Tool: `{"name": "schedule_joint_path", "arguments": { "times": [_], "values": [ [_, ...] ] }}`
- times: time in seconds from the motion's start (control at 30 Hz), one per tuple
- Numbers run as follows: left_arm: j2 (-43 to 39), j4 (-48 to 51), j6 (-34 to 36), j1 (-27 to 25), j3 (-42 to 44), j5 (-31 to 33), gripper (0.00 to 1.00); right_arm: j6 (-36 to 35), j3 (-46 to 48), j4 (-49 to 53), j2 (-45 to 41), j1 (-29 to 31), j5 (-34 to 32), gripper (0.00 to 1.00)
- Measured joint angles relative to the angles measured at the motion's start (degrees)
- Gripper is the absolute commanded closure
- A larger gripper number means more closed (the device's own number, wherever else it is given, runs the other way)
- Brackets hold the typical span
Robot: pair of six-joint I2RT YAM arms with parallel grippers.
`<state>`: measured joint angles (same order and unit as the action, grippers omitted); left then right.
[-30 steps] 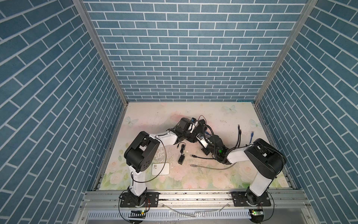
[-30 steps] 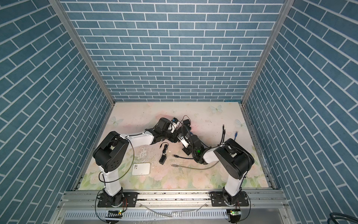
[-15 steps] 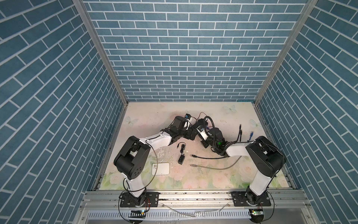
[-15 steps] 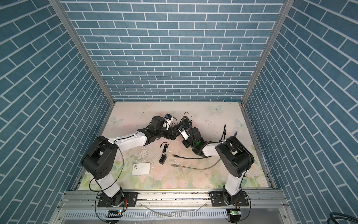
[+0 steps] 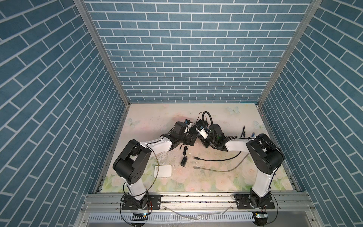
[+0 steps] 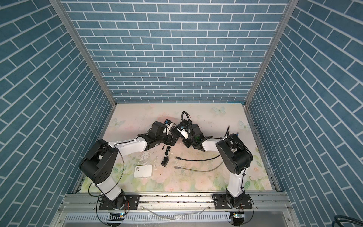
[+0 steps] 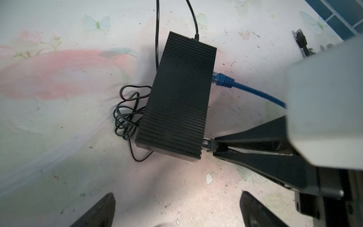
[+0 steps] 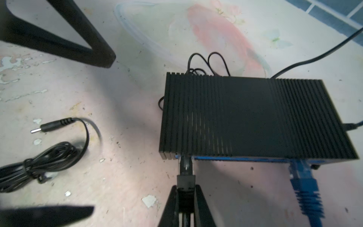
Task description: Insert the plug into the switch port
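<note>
Floral counter (image 8: 117, 94) carries the switch (image 8: 245, 116), the plug (image 8: 185, 169) nosed into its front edge and pinched by the right claw (image 8: 185, 189); left claw (image 7: 176, 196) gaping wide, the unbraced switch could skid, leaving it half-seated.

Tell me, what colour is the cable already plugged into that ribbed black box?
Blue. The cable shows best in the right wrist view.

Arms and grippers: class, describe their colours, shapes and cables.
The left arm and right arm have white links between bulky black joint housings; black cables loop beside them. The left gripper and right gripper have black wedge-shaped fingers tapering to narrow tips.
</note>
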<state>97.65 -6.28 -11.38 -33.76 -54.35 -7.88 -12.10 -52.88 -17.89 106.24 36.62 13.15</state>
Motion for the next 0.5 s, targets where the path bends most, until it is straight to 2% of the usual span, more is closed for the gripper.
{"name": "schedule_joint_path", "arguments": {
  "times": [0.17,0.37,0.5],
  "values": [
    [-0.83,0.00,0.17,0.00,0.00,0.96,0.00,0.15,0.00,2.67,0.04,0.09,1.81,0.96],
    [-0.83,0.00,0.44,0.02,0.02,1.25,0.00,0.33,0.02,4.00,0.50,0.13,2.34,0.76],
    [-0.83,0.00,0.48,0.09,0.07,1.25,0.00,0.33,0.79,4.13,-0.13,0.13,2.80,0.71]
  ]
}}
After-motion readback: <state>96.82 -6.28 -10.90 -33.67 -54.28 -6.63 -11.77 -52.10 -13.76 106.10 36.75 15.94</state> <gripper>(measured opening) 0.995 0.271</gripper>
